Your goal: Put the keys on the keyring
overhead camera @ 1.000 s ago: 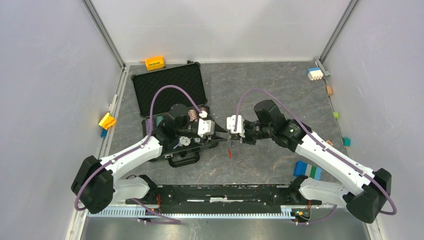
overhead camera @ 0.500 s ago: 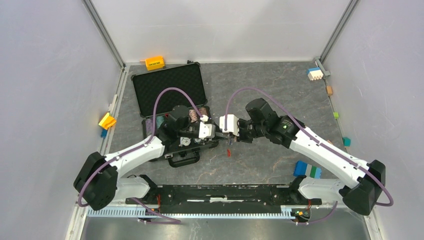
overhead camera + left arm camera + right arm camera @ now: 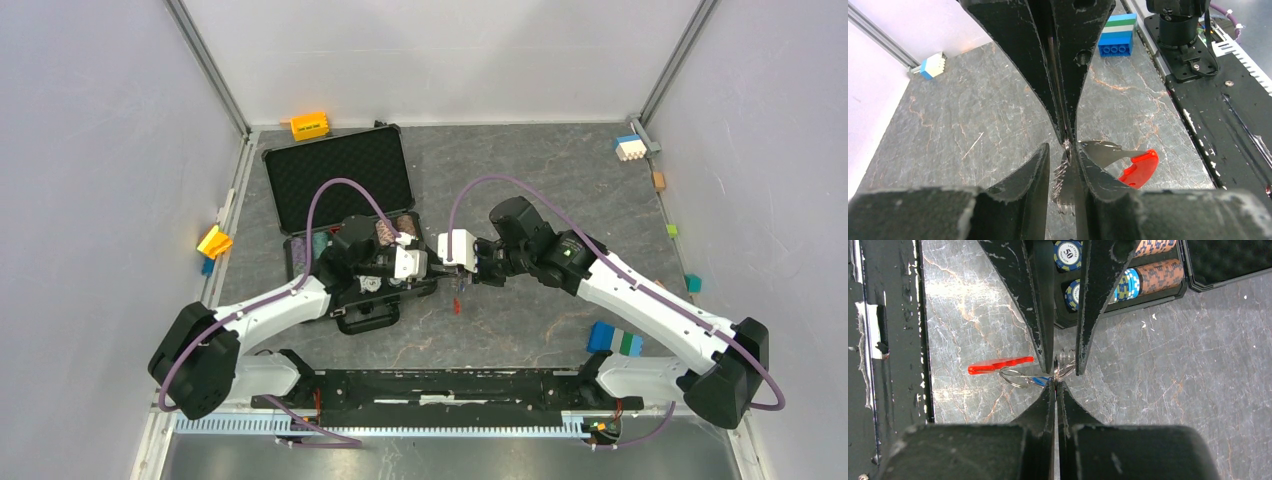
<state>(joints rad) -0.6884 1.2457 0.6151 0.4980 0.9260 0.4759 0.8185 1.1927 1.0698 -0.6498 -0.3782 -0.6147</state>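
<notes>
Beside the case (image 3: 340,180), the right pincer (image 3: 1056,384) is clamped tight on the keyring (image 3: 1000,365). The left pincer (image 3: 1063,150), slightly parted, straddles a key (image 3: 1063,182).

A thin silver keyring (image 3: 1015,378) hangs over the table (image 3: 1158,370), pinched in the closed tips of the right gripper (image 3: 1056,385). A flat red tag (image 3: 1000,365) and a blue-headed key (image 3: 1040,381) hang from it. A toothed silver key (image 3: 1063,182) stands upright between the parted fingers of the left gripper (image 3: 1063,150).
</notes>
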